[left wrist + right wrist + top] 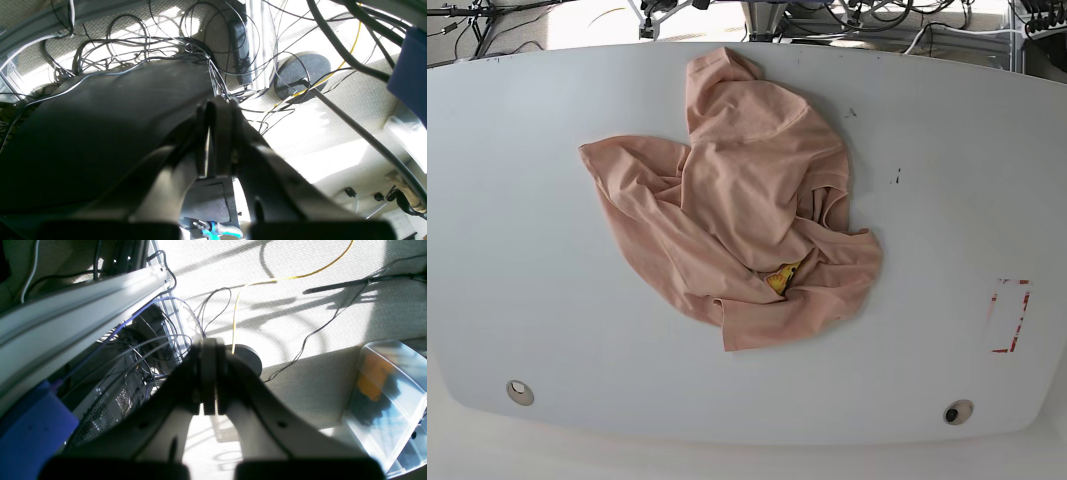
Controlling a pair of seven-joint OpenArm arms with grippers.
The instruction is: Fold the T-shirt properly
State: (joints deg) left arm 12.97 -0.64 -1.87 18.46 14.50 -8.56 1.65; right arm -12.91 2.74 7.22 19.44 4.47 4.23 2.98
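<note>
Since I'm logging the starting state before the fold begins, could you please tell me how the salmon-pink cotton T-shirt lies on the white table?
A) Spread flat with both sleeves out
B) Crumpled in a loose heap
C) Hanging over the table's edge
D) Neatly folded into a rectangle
B: in the base view the salmon-pink cotton T-shirt is a wrinkled, overlapping heap on the white table, with only a sliver of its yellow emblem peeking out between folds.

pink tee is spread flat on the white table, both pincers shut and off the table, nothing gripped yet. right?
Not quite. The base view shows the T-shirt crumpled in a heap on the table, not spread flat. The rest holds: the left pincer and right pincer are shut, empty and off the table.
</note>
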